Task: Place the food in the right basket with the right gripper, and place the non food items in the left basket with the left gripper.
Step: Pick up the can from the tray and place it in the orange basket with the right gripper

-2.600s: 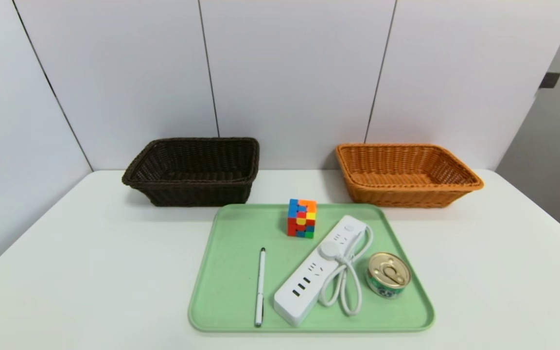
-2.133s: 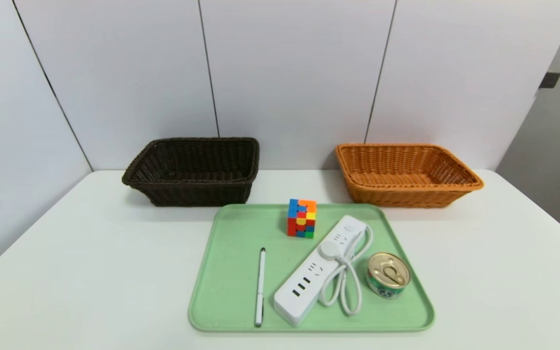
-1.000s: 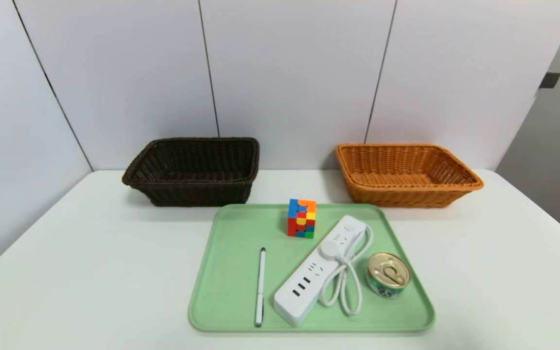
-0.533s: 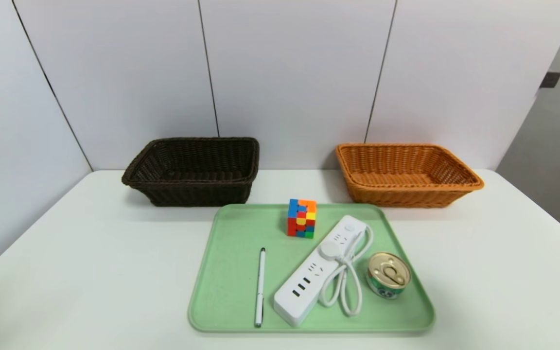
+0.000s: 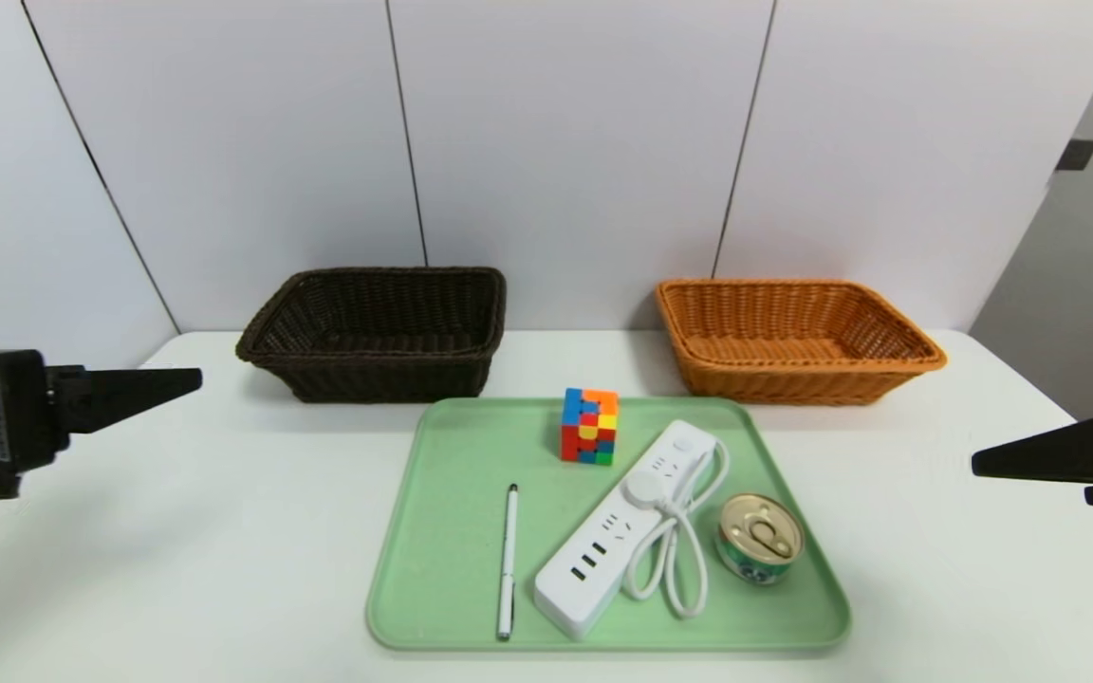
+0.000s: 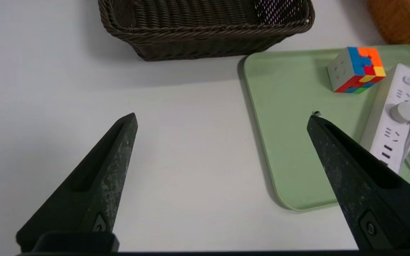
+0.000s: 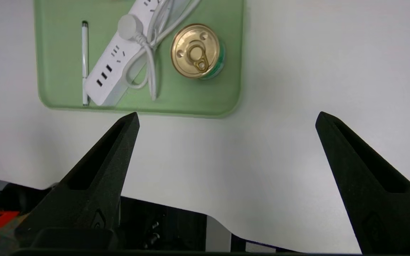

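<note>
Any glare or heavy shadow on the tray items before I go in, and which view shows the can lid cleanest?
Head view: even light, soft shadows beside the dark basket and orange basket, mild sheen on the can. Right wrist view: can lid crisp, pull-tab clear, no glare. Left wrist view: puzzle cube sharp, with a soft shadow on the tray.

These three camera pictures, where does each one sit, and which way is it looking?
Head view: high on the robot, looking forward and down at the white table, green tray, dark brown basket and orange basket; the left gripper and right gripper show at the edges.
Left wrist view: on the left arm, facing the dark brown basket and puzzle cube; its open jaws frame the picture.
Right wrist view: on the right arm, angled down at the tin can, power strip and pen; its open jaws show.
Shared: all see the tray.
</note>
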Controlling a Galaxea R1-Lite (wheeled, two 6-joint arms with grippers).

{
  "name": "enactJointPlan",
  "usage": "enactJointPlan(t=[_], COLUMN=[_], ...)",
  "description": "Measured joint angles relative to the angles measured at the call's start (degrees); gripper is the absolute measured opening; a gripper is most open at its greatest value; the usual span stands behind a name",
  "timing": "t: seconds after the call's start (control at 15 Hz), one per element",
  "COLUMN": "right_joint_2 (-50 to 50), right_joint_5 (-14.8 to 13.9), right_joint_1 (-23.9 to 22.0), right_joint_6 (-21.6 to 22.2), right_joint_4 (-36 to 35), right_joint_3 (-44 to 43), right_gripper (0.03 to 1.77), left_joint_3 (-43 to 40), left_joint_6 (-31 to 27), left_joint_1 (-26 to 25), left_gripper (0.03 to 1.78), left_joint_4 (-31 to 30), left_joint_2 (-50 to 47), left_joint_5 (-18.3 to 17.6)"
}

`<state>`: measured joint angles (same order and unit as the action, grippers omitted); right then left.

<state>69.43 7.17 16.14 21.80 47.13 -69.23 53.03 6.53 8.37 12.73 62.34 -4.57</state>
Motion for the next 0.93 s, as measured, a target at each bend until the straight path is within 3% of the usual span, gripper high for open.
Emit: enactJointPlan(t=[0.2, 0.47, 0.93], right_joint_2=[2.3, 8.7, 22.2], right_joint_5=[-0.8, -10.5, -17.3], right_joint_1=[5.4, 14.2, 17.7], right_joint_6=[-0.8, -0.9, -0.5], right_joint_4=[-0.4, -0.5, -0.3], right_joint_3=[-0.3, -2.3, -7.4], right_gripper=[1.71, 1.71, 1.71], left_joint_3=[0.2, 0.8, 3.1], left_joint_6=[0.9, 7.0, 7.8], left_joint_1=[7.7, 16.7, 19.8], left_gripper=[1.69, 1.69, 1.69], left_joint_4=[0.1, 0.1, 2.9], left_joint_2=[3.7, 8.6, 14.6], left_joint_5=[2.8, 7.5, 13.9])
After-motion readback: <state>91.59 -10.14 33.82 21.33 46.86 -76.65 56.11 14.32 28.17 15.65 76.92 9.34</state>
